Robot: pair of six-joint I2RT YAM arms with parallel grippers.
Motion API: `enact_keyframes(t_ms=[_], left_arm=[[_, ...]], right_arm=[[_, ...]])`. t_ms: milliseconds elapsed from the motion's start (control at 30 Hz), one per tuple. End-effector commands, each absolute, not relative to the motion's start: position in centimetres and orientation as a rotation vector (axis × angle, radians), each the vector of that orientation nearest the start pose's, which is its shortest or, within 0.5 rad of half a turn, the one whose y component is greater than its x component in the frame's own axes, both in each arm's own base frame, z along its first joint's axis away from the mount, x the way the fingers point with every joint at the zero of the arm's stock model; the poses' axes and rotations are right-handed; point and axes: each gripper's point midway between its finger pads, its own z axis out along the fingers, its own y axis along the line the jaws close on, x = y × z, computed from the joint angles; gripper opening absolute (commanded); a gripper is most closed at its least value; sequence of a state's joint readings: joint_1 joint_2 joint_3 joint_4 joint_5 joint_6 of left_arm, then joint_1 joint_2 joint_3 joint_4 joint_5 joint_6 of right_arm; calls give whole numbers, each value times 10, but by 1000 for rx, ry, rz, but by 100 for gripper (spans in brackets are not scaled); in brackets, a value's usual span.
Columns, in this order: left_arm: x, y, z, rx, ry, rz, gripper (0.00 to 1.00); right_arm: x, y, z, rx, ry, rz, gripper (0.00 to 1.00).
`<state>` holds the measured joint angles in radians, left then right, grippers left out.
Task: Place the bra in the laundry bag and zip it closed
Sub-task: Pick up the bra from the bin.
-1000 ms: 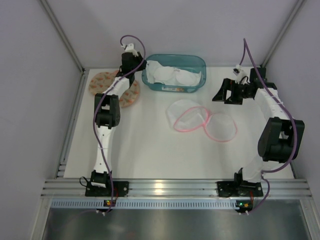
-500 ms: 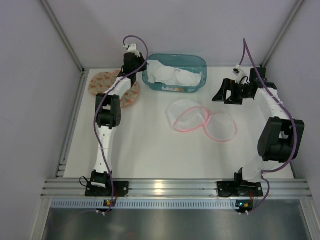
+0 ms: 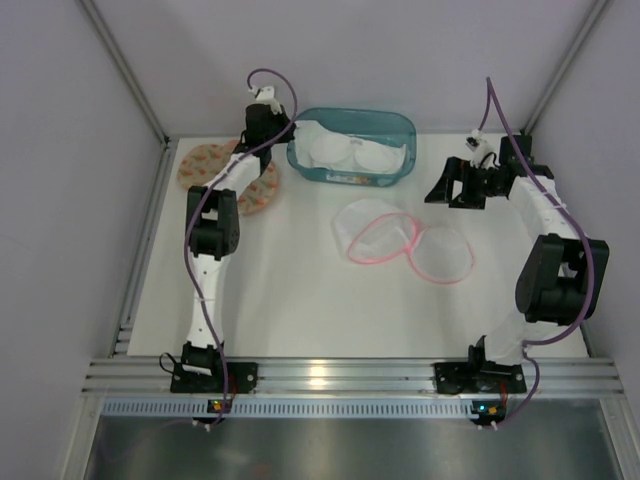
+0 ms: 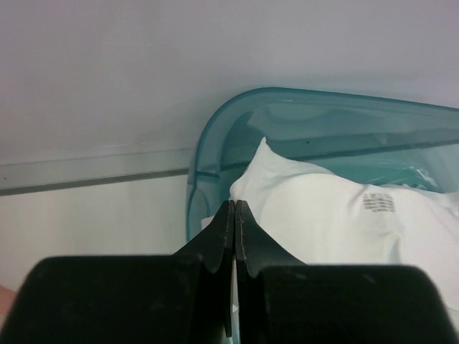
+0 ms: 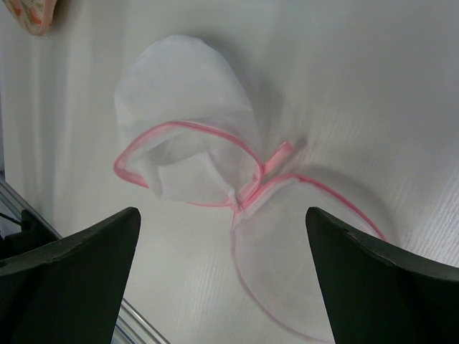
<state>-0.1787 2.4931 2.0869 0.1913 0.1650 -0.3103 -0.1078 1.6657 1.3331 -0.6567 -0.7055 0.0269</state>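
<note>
Top view: the white padded bra (image 3: 340,150) sits in the see-through teal plastic tub (image 3: 350,178), upper middle. The white mesh laundry bag with pink trim (image 3: 385,238) lies unzipped mid-frame, ready for loading.

Left wrist: left gripper (image 4: 234,215) fingers are pressed together, apparently pinching the bra's corner to lift it.

Right wrist: right gripper (image 5: 221,215) fingers are spread wide over the bag, holding nothing, probably on standby.
</note>
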Motion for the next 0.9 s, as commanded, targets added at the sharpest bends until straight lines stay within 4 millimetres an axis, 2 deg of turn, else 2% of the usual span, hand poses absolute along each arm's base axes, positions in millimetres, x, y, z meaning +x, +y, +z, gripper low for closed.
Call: enact_keyframes(t_ms=[0,67,100,267,367,433,467,567,633,667,733,767,833,867], left_arm=[[669,-179,279,106,1572,-560,0],[661,-182,293,130,1557,-581,0],[654,-184,307,143,1538,-592,0],[630,-195,343,180,1500,-650,0],[610,-201,379,193,1457,-686,0],[601,-201,396,198,1441,-694,0],[591,-203,413,206,1417,-700,0],[571,-203,447,228,1383,-707,0],[561,-203,461,237,1379,-712,0],[551,-203,476,245,1357,-713,0],[539,-204,487,261,1348,-715,0],[527,-203,500,268,1335,-718,0],[515,-203,511,275,1331,-721,0],[502,-201,521,279,1332,-723,0]], right_arm=[[383,76,164,-135,2401,865,99],[382,77,166,-135,2396,870,99],[382,77,167,-136,2392,871,99],[380,78,175,-151,2370,866,99],[377,79,181,-162,2359,861,99],[372,80,182,-163,2360,872,99],[371,80,182,-202,2350,867,99],[364,82,181,-211,2351,875,99],[361,82,179,-221,2352,877,99],[359,82,178,-225,2353,876,100],[356,83,178,-234,2349,879,100],[354,84,179,-242,2345,885,99],[350,86,181,-256,2337,901,99],[348,87,181,-265,2338,905,99]])
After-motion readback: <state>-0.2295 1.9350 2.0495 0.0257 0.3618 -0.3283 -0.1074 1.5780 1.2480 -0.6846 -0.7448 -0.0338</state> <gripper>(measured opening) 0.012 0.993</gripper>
